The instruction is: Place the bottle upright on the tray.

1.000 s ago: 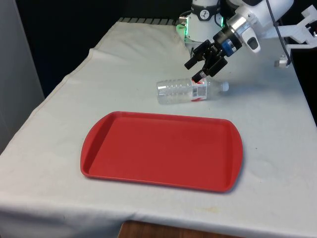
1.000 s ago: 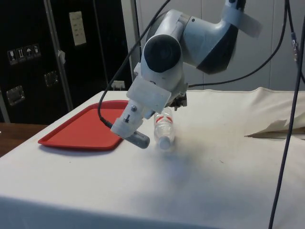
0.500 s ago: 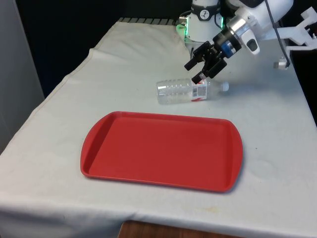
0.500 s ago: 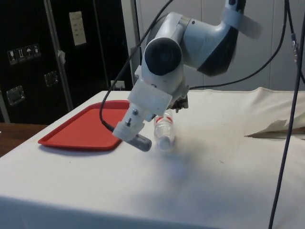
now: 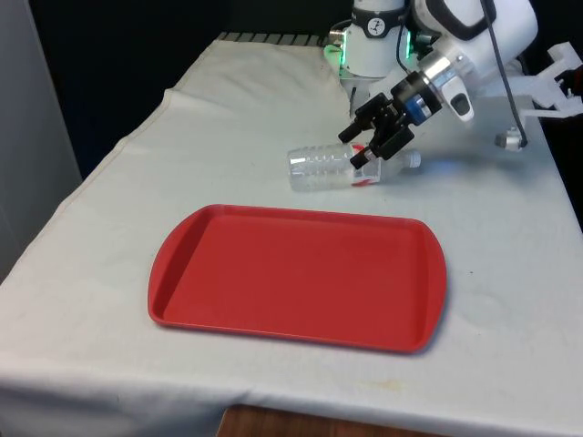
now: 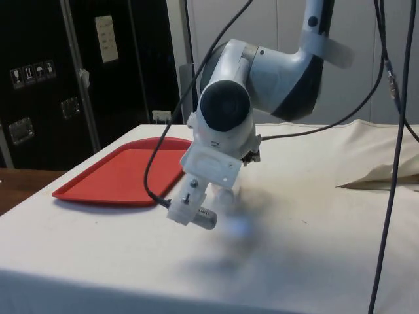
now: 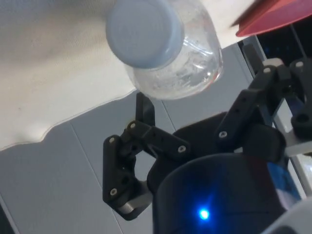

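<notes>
One clear plastic bottle [image 5: 342, 167] is seen lying on its side on the white cloth [image 5: 510, 237], upper centre of the front view, just beyond the far edge of the single red tray [image 5: 291, 276]. Its long axis runs across the frame, cap [image 7: 145, 31] toward the right. The gripper [image 5: 368, 144] is held spread, jaws just above the bottle's label, nothing pinched yet.
</notes>
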